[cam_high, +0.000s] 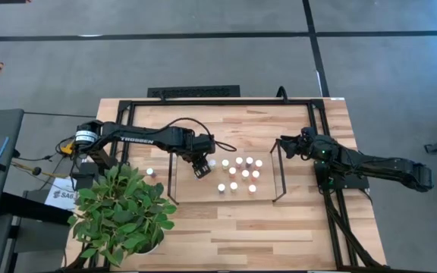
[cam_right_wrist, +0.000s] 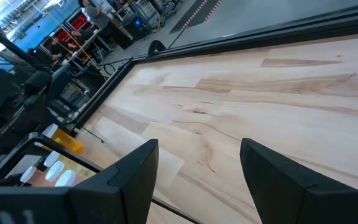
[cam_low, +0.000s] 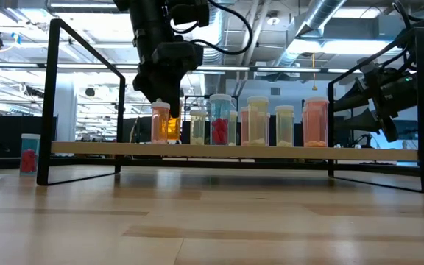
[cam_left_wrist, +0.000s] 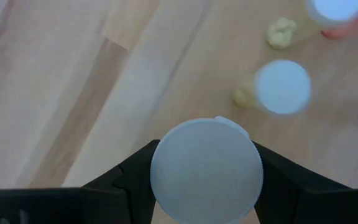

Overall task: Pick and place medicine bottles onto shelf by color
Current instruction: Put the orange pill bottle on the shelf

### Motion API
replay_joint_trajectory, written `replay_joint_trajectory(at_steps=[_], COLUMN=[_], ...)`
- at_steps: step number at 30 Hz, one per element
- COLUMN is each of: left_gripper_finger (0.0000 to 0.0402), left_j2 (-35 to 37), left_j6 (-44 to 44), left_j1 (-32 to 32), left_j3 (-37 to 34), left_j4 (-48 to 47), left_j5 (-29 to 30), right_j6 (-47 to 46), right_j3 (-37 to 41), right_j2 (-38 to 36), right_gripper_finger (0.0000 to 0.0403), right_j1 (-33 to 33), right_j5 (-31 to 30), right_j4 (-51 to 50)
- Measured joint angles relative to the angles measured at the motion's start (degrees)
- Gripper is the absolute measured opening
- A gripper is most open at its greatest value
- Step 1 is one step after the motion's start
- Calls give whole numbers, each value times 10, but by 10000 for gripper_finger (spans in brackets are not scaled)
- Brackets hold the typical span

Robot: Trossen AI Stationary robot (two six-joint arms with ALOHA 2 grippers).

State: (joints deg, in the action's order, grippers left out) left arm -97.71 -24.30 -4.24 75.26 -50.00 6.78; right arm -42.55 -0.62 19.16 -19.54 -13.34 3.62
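The shelf (cam_high: 196,193) is a light-wood board between two black wire ends, seen side-on in the low view (cam_low: 234,149). Several white-capped medicine bottles (cam_high: 239,174) stand on it in a cluster (cam_low: 256,121). My left gripper (cam_high: 202,168) is above the shelf's left part, pointing down, shut on an orange bottle (cam_low: 160,125). One red bottle (cam_high: 150,172) stands on the table left of the shelf (cam_low: 28,153). My right gripper (cam_right_wrist: 197,180) waits open and level by the shelf's right end (cam_high: 285,144), holding nothing. My left gripper pinches the orange bottle's white cap (cam_left_wrist: 205,171) between its two fingers (cam_left_wrist: 132,177), one on each side. The fingers come from above, pointing steeply down. The bottle hangs upright below them, its base (cam_low: 160,141) at the shelf's top; whether it rests there I cannot tell.
A potted green plant (cam_high: 124,212) stands at the table's near left corner. A larger black frame (cam_high: 226,100) borders the table. Bare shelf board lies left of and in front of the cluster (cam_high: 192,186). Cables trail along both arms.
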Motion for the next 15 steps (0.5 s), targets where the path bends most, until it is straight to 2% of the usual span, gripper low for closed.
replay_joint_trajectory(at_steps=[15], left_gripper_finger=[192], left_j2=[0], left_j6=[69], left_j1=[20], left_j3=[0], left_j4=[9], left_j5=[10], right_j6=[0], right_j3=[0], right_j2=[0], right_gripper_finger=[249], right_j1=[0], right_j5=[0], right_j4=[0])
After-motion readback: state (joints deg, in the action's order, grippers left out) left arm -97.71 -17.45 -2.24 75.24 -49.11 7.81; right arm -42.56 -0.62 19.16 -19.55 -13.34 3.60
